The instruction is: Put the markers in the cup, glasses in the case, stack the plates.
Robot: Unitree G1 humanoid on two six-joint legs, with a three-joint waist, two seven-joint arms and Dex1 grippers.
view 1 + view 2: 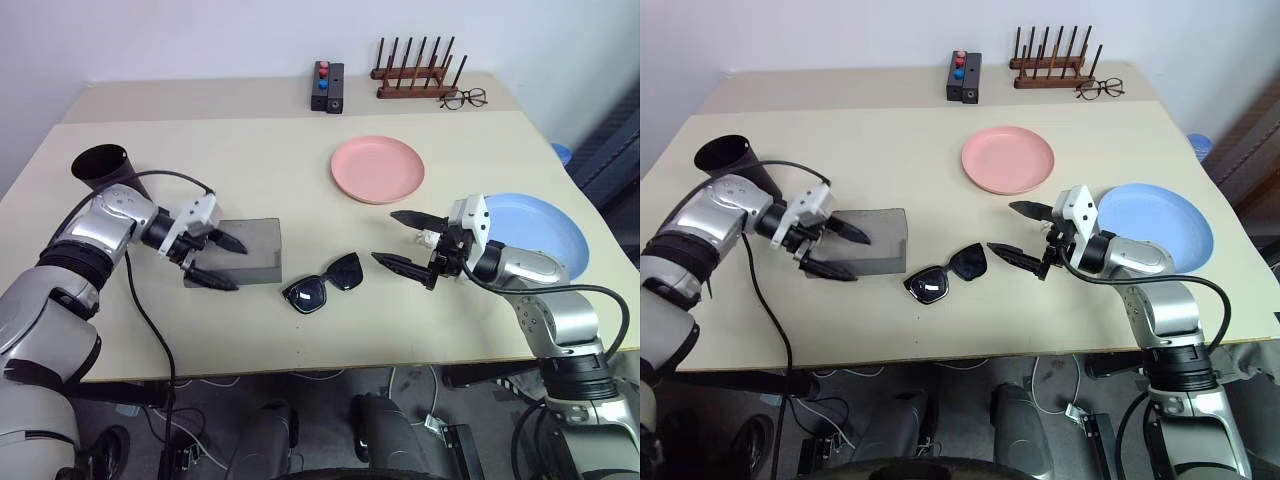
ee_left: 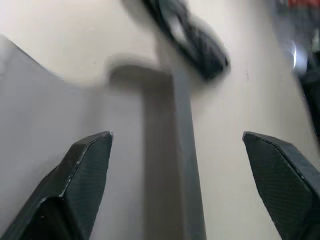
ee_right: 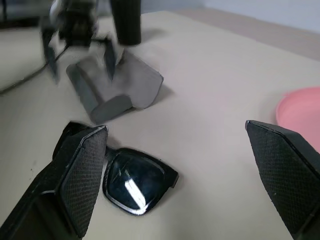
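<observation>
The grey case (image 1: 255, 248) lies at the table's front left. My left gripper (image 1: 236, 266) is open at the case's left end, one finger over its top and the other by its near edge. The black sunglasses (image 1: 325, 283) lie folded on the table just right of the case. To their right my right gripper (image 1: 385, 237) hangs open and empty, pointing at them. The black cup (image 1: 100, 163) stands at the far left behind my left arm. A pink plate (image 1: 378, 168) sits mid-table, and a light blue plate (image 1: 545, 225) lies behind my right wrist. The markers are out of view.
At the table's back stand a small black box with red and blue buttons (image 1: 327, 86) and a wooden peg rack (image 1: 415, 78). Wire-framed spectacles (image 1: 463, 98) lie beside the rack. The table's front edge runs well clear of both grippers.
</observation>
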